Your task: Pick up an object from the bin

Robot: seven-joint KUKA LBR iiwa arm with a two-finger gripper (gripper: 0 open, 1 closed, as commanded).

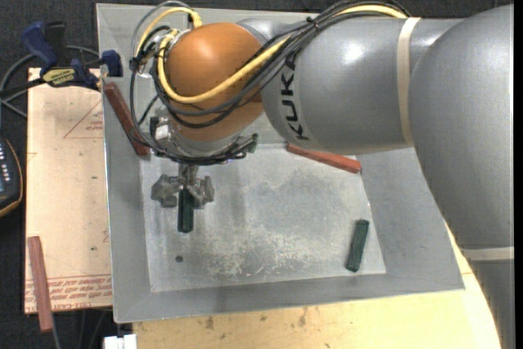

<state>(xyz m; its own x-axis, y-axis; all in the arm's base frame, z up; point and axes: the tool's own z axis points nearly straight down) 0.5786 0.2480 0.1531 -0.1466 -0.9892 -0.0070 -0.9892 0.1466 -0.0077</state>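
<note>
Item one: your gripper point(185, 194) over the left of the bin point(270, 233) — jaws narrow, pinching a dark green bar point(185, 217). Item two — a matching green block point(357, 244), near right corner.

We can read one word: "KUKA" point(288, 106), the maker's brand, printed in bold black capital letters on the smooth, rounded, silver-grey casing of the robot's arm point(359, 86). The letters are turned on their side and run along the casing's left end, just beside the glossy orange dome-shaped cover point(208, 65) at the wrist. A bundle of yellow and black cables point(270, 53) passes over the upper end of the word, hiding its last letter.
</note>
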